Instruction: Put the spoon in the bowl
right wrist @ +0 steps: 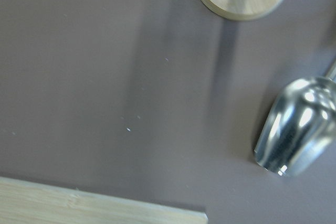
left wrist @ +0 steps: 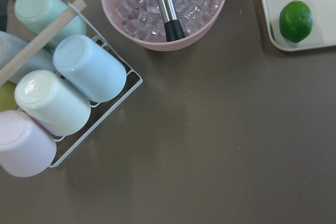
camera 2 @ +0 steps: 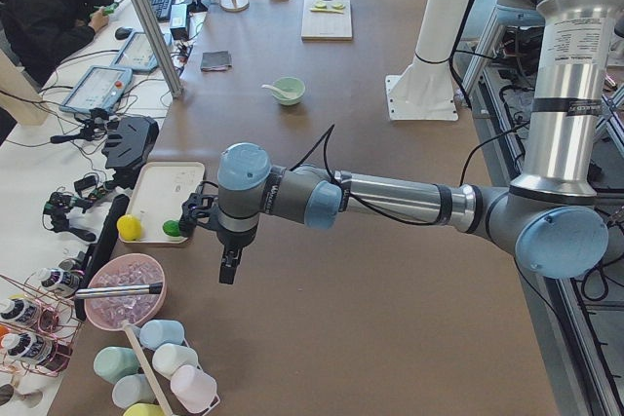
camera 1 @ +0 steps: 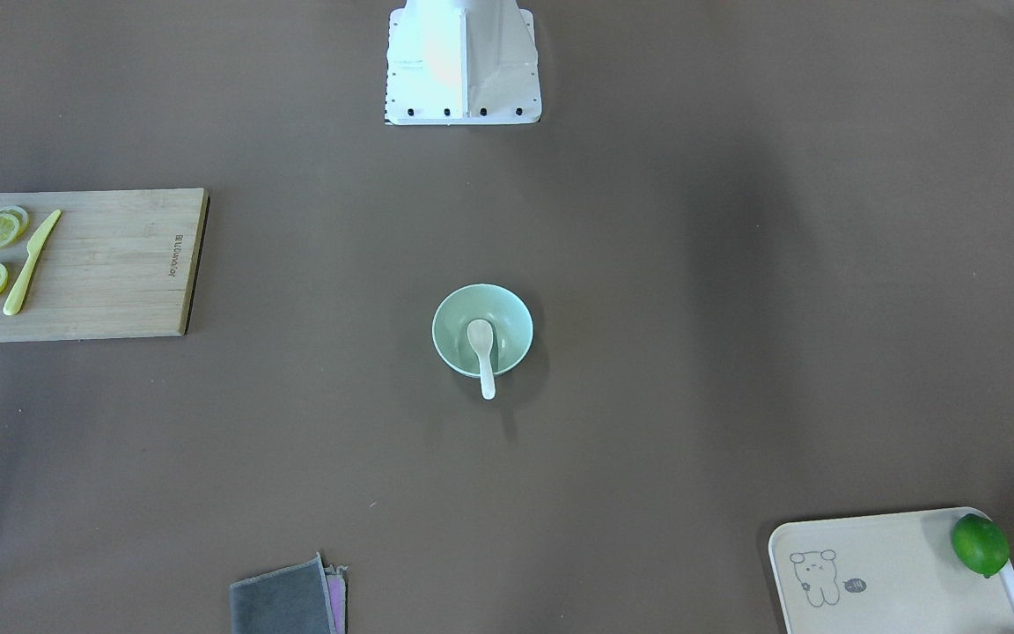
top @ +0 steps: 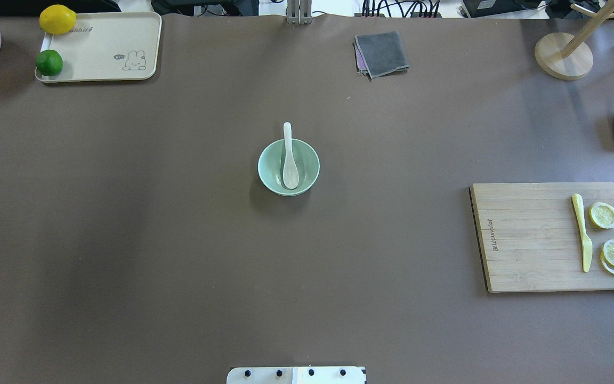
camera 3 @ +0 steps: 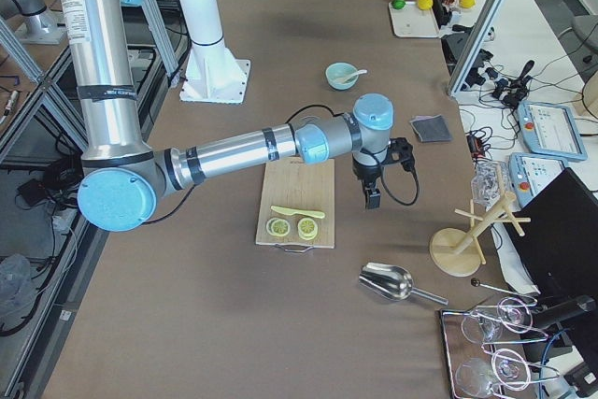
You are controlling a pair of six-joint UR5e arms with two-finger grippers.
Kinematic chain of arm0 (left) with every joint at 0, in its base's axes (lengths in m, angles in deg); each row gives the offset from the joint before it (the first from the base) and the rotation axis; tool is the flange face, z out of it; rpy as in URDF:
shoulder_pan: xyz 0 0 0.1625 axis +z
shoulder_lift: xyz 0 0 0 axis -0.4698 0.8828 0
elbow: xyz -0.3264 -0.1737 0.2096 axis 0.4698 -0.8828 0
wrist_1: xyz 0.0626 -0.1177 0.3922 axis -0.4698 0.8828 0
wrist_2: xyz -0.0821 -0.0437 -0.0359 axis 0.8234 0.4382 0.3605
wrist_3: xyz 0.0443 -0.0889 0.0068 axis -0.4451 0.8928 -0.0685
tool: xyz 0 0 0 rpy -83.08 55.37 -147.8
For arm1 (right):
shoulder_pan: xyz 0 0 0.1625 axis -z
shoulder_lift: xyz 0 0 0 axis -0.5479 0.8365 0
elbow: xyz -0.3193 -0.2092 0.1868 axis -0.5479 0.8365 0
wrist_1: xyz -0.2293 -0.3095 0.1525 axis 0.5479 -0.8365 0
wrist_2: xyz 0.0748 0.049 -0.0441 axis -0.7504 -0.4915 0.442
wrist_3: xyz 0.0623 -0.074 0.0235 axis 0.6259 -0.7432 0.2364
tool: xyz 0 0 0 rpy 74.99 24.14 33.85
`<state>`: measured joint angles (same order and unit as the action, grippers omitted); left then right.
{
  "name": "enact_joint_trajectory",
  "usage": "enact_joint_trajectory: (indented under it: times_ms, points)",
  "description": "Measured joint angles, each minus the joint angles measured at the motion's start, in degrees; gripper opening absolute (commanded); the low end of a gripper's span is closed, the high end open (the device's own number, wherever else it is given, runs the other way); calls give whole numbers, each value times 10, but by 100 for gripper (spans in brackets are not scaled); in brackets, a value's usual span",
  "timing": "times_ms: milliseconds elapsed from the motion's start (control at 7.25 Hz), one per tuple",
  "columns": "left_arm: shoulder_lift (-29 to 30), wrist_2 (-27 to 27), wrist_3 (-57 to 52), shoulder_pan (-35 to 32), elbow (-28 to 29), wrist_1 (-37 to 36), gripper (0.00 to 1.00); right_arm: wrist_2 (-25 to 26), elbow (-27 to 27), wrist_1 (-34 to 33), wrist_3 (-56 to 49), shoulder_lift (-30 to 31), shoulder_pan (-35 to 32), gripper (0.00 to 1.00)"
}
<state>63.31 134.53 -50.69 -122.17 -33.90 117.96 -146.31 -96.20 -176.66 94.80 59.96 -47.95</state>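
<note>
The pale mint-green bowl [top: 271,168] stands at the middle of the table, also in the front-facing view [camera 1: 450,333]. The white spoon [top: 289,169] lies in it, scoop on the bowl's bottom, handle resting on the far rim and sticking out [camera 1: 482,345]. My left gripper [camera 2: 226,268] hangs over the table's left end near the tray, far from the bowl. My right gripper [camera 3: 372,198] hangs beside the cutting board at the right end. Both show only in side views, so I cannot tell whether they are open or shut.
A wooden cutting board [top: 531,240] with a yellow knife [top: 583,234] and lemon slices lies right. A tray [top: 104,48] with lime and lemon sits far left. A grey cloth [top: 381,53], a metal scoop [right wrist: 296,127], a pink ice bowl [left wrist: 163,9] and a cup rack [left wrist: 63,93] stand at the edges.
</note>
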Motion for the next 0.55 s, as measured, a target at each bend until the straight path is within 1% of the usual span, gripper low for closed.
enact_joint_trajectory:
  times_ms: [138, 276, 552]
  points:
    - [-2, 20, -5, -11, -4, -16, 98, -1, 4, -34, -24, 21, -27, 100]
    - [-3, 31, -6, -14, -7, -22, 98, -4, 4, -52, -34, 45, -46, 100]
    - [-4, 36, -6, -11, 5, -21, 98, -15, 2, -61, -38, 79, -64, 100]
